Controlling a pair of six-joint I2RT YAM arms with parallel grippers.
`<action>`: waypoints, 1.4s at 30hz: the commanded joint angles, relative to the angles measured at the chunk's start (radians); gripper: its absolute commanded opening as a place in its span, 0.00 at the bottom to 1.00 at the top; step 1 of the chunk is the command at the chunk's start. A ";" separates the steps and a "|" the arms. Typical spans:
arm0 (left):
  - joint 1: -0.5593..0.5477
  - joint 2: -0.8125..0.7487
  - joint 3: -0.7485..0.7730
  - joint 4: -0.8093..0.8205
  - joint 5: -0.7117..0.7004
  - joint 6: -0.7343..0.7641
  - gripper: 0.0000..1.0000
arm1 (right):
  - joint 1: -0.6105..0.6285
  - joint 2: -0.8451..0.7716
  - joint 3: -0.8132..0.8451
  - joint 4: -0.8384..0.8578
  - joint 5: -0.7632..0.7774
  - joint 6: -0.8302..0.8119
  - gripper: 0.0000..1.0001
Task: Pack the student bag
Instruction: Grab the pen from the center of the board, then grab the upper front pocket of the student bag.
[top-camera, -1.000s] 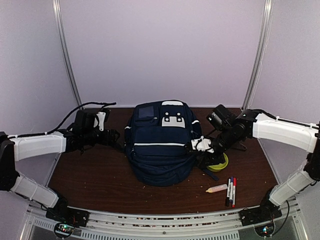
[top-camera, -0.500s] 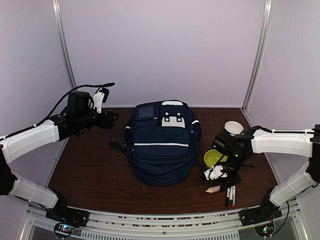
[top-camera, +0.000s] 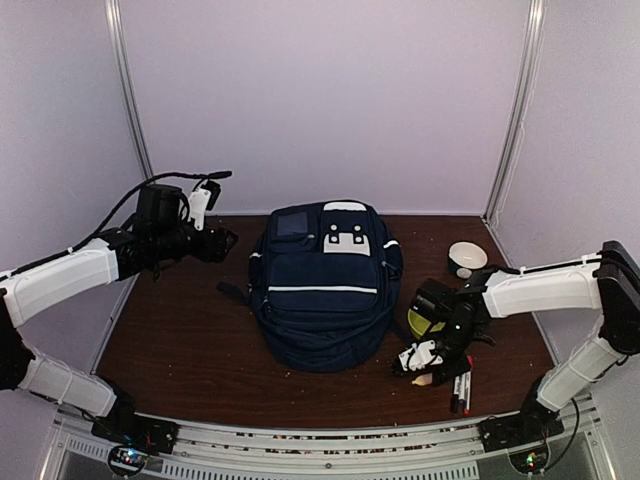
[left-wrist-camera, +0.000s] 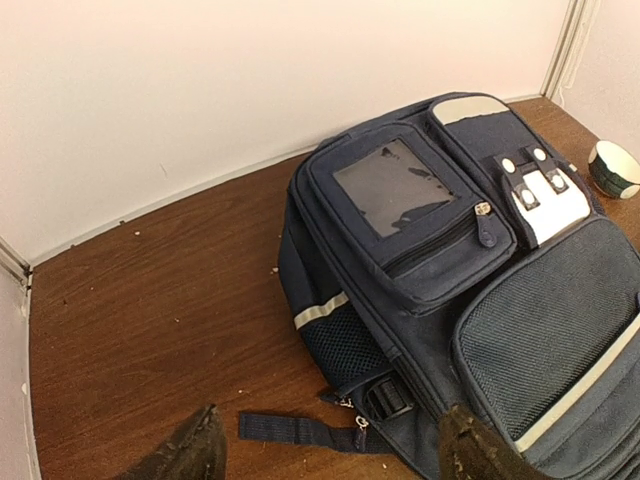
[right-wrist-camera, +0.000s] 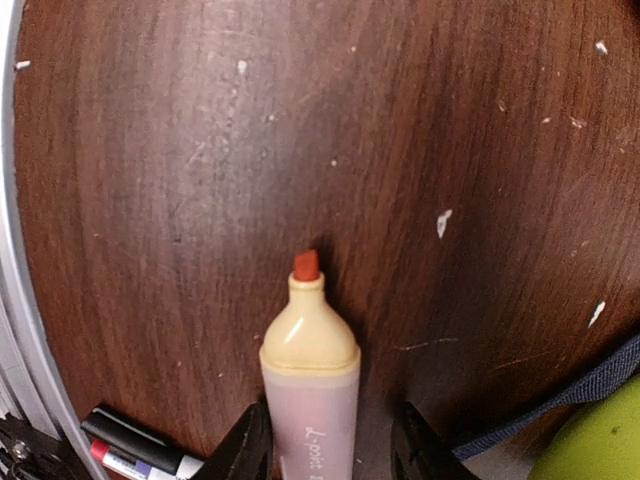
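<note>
The student bag (top-camera: 325, 285) is a large navy backpack with a thin white stripe, lying flat mid-table with its pockets zipped; it also shows in the left wrist view (left-wrist-camera: 480, 250). My left gripper (top-camera: 225, 240) hangs open and empty above the table left of the bag (left-wrist-camera: 330, 425). My right gripper (top-camera: 420, 365) is low at the front right, open, its fingers on either side of a pale orange highlighter (right-wrist-camera: 310, 380) with an exposed red tip. The left finger is against the barrel; a gap remains on the right (right-wrist-camera: 332, 440).
Three markers (top-camera: 462, 385) lie beside the highlighter and show in the right wrist view (right-wrist-camera: 130, 445). A green bowl (top-camera: 425, 318) sits by the bag's right side. A white bowl (top-camera: 466, 257) stands at the back right. A loose strap (left-wrist-camera: 300, 430) trails from the bag's left.
My right gripper left the bag's right side and swung forward and down onto the highlighter. My left gripper lifted away from the bag's left side, then held still.
</note>
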 joint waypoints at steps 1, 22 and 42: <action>-0.004 -0.009 0.040 -0.006 0.002 0.006 0.75 | 0.018 0.019 -0.021 0.071 0.069 0.027 0.39; -0.276 -0.028 -0.020 0.059 0.014 0.266 0.76 | 0.031 -0.054 0.257 -0.137 -0.240 0.107 0.14; -0.546 0.365 0.184 -0.027 -0.321 0.594 0.53 | -0.053 -0.188 0.309 -0.248 -0.374 0.171 0.13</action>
